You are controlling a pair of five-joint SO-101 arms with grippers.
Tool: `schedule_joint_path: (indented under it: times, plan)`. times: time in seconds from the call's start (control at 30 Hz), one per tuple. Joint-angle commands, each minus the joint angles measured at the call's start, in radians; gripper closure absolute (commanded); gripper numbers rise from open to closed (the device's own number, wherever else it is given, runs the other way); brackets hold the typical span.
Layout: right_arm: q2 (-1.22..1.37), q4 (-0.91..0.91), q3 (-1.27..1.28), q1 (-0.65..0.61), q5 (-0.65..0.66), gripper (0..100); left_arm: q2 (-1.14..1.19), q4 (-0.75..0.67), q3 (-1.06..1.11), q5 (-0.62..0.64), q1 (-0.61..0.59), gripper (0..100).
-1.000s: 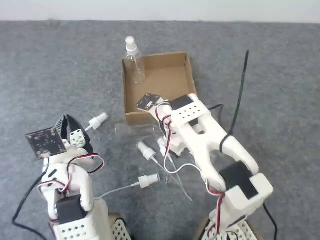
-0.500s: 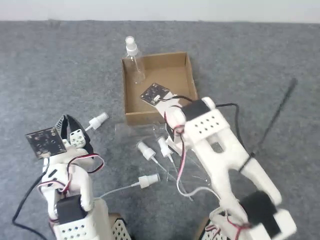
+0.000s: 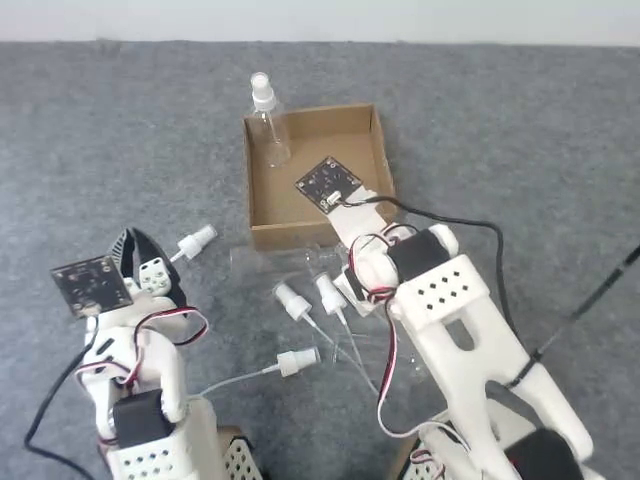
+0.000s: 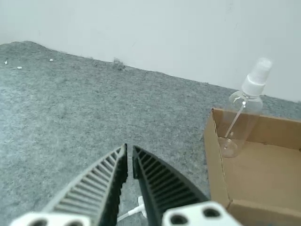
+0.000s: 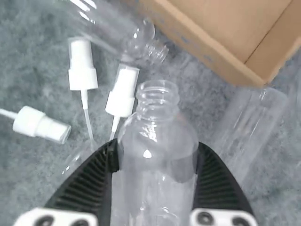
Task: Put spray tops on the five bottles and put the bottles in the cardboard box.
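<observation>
In the right wrist view my right gripper is shut on a clear open-necked bottle, held above the grey carpet beside the cardboard box. Below it lie three white spray tops and two more clear bottles. From above, the right gripper hangs at the box's front wall. One bottle with a spray top stands in the box's back left corner. My left gripper is shut and empty, raised at the near left.
A fourth spray top lies on the carpet just right of the left gripper. Another, with a long tube, lies between the two arm bases. A black cable runs off to the right. Open carpet surrounds the box at the back and sides.
The right arm has lifted its gripper straight up, with its elbow dropping toward the near edge. The left arm has stayed still.
</observation>
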Motion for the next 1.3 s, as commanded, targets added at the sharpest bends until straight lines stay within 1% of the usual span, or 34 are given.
schedule_joint_path:
  times: [0.0, 0.17, 0.33, 0.43, 0.53, 0.73, 1.1, 1.27]
  plan:
    - [-0.056, -0.073, 0.015, -0.005, -0.014, 89.7, -0.018, -0.031, -0.064, -0.061, -0.005, 99]
    - [-0.058, -0.143, 0.055, -0.005, -0.055, 89.8, -0.018, 0.044, -0.131, -0.127, -0.005, 99]
    - [-0.058, -0.150, 0.055, -0.004, -0.061, 89.8, -0.018, 0.176, -0.239, -0.221, -0.008, 99]
    - [-0.058, -0.150, 0.057, -0.004, -0.063, 89.8, -0.018, 0.235, -0.308, -0.258, -0.055, 99]
    - [-0.058, -0.166, 0.064, -0.001, -0.063, 89.8, -0.018, 0.265, -0.351, -0.290, -0.109, 99]
    - [-0.058, -0.219, 0.095, 0.001, -0.063, 89.8, -0.017, 0.324, -0.355, -0.399, -0.150, 99]
    - [-0.058, -0.217, 0.095, 0.002, -0.063, 89.8, -0.014, 0.400, -0.380, -0.520, -0.152, 99]
    - [-0.058, -0.219, 0.095, 0.002, -0.061, 89.8, 0.120, 0.457, -0.487, -0.539, -0.150, 99]
